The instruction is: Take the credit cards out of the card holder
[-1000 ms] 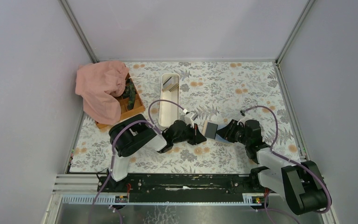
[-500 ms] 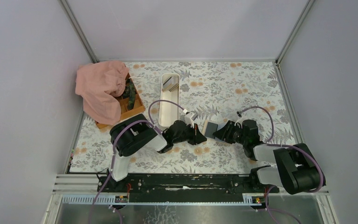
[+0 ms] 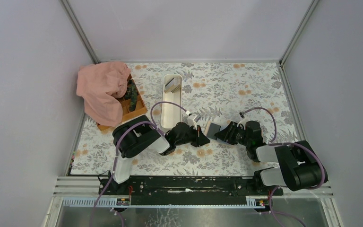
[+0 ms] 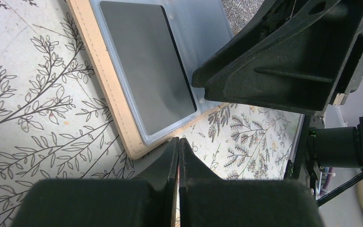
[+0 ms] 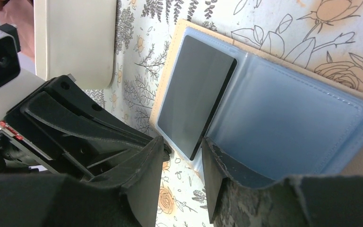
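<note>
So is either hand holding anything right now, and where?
Nothing looks gripped: left hand is shut empty by the card holder's tan edge; right hand stands open astride the dark card's near corner.

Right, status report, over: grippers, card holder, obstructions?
Left gripper shut at card holder edge. Right gripper open astride dark card corner. Card not yet out. Grippers crowd each other.

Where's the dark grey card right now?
Top view, centre: the dark grey card lies in the open card holder, on the half toward the left hand.
</note>
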### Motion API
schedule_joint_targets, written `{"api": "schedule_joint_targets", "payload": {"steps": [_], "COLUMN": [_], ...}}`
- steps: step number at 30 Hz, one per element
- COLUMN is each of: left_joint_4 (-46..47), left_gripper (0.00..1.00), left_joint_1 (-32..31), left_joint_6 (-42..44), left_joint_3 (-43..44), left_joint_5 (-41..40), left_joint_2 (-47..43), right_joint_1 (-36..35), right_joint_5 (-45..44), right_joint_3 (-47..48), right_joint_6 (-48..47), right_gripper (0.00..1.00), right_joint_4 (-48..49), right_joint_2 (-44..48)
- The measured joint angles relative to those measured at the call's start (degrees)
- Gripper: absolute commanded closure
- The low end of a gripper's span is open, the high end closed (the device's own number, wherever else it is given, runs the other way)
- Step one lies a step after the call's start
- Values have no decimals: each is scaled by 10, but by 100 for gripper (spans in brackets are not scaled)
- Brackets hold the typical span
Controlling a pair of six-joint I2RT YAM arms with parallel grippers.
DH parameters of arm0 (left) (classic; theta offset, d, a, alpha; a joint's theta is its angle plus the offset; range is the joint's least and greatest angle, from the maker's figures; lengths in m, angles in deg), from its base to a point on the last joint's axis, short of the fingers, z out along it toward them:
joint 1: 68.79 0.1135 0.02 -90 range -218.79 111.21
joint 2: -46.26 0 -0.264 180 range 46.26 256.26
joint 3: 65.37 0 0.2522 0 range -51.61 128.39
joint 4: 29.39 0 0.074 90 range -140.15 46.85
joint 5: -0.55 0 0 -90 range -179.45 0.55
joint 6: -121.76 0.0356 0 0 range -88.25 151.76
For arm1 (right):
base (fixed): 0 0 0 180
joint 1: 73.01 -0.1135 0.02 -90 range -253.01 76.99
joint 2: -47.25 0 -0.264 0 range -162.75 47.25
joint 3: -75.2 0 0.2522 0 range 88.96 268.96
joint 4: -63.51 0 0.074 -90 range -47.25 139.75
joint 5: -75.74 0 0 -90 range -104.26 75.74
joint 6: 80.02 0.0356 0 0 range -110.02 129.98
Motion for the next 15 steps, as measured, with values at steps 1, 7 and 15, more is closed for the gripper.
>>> {"api": "schedule_joint_targets", "payload": {"steps": [1,7,15], "left_joint_4": [0,-7,-3], "left_gripper": [100,86,85], "left_joint_1": [0,0,39], "left_joint_6": [0,7,9], "left_joint_3": [0,0,30], "left_joint_5": [0,-2,15], "left_joint_2": [0,-17,-29], "right_joint_1": [0,0,0], "right_joint_5": [0,-12,-33], "right_joint_3": [0,0,0], "right_joint_6": [0,8,15], "right_gripper": [58,65,76], "right_joint_4": [0,-5,-21], "right_joint_2": [-2,-10,-9]}}
